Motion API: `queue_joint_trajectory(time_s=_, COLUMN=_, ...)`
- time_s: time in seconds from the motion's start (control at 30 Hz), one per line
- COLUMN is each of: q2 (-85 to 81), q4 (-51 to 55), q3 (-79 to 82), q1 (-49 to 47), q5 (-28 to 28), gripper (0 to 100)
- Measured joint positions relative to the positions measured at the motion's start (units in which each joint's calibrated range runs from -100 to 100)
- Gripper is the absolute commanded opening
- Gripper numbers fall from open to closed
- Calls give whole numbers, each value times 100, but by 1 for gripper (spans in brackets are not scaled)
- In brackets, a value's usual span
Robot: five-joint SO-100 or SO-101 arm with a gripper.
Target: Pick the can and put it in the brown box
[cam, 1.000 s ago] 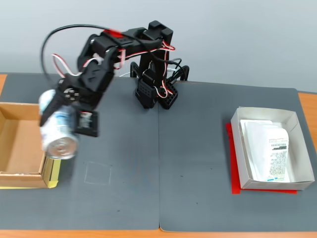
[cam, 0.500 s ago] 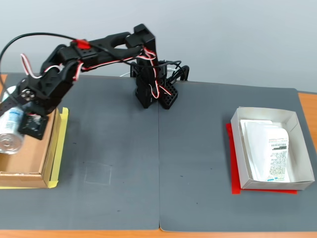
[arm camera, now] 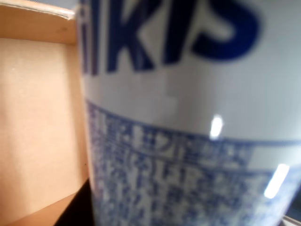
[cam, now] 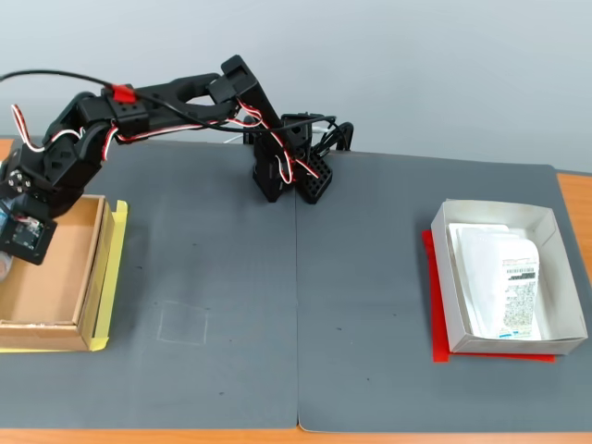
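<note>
Reaching far to the left edge of the fixed view, one black arm [cam: 166,97] is stretched from its base [cam: 289,171] out over one brown box [cam: 69,305], with the gripper [cam: 14,242] hanging above the box's left part. One can [arm camera: 188,122] is seen, and it fills most of the wrist view: a white body with large blue lettering across the top and a band of fine blue print below. Only a sliver of it is visible in the fixed view, at the frame's left edge just under the gripper. Beside the can in the wrist view, the box's plain floor and one low wall are shown, so the can is placed over the inside of the box; whether it touches the floor cannot be told. The jaws themselves are not clearly seen in either view, but they are closed on the can and hold it. Two dark mats cover most of the table. At the right, one white paper box [cam: 449,296] lies on a red sheet [cam: 435,347] and holds one printed packet [cam: 504,277], well apart from the arm
</note>
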Motion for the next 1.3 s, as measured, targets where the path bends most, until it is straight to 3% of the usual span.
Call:
queue_joint_trajectory(time_s=0.17, q2=0, q4=320, q3=9, q1=-22, q5=0, gripper=41)
queue_joint_trajectory(time_s=0.47, q2=-110, q4=1237, q3=281, q1=-170, q5=-5, gripper=41)
queue_joint_trajectory(time_s=0.57, q2=-440, q4=1306, q3=653, q1=-281, q5=-366, gripper=35)
queue_joint_trajectory(time_s=0.83, q2=-2249, q4=1306, q3=2013, q1=-806, q5=-1841, gripper=1)
queue_joint_trajectory(time_s=1.03, q2=-4015, q4=1324, q3=3427, q1=-1478, q5=-2574, gripper=3)
queue_joint_trajectory(time_s=1.3, q2=-6484, q4=1324, q3=5621, q1=-2432, q5=-2755, gripper=3)
